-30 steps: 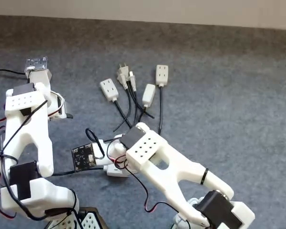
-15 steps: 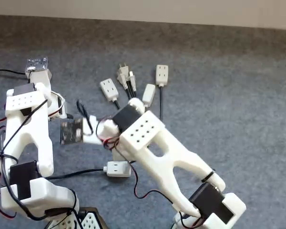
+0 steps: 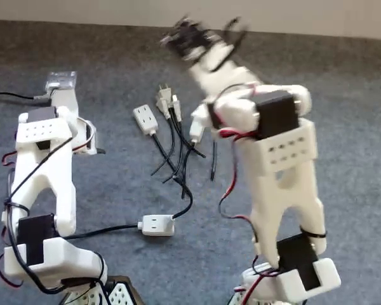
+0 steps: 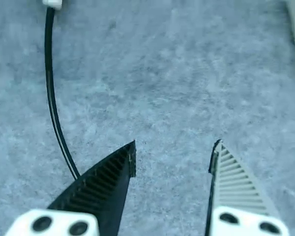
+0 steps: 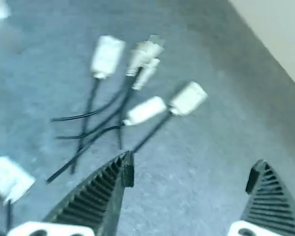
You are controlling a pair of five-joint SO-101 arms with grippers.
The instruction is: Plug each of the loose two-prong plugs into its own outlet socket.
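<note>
At left gripper [image 4: 174,152]: spread wide, empty, low over carpet [image 4: 187,73], beside a black cord [image 4: 51,108]. At right gripper [image 5: 192,167]: spread wide, empty, high above the cable cluster. On carpet: two plugs [image 3: 166,99] side by side, unplugged, just beside a socket [image 3: 145,119]; another socket [image 3: 157,224] well apart, nearer the arm bases.

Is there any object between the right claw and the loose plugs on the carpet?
Yes, two white sockets. The right claw, open, hangs over bare carpet; the loose plugs lie beyond it in plain sight, beside the sockets.
</note>
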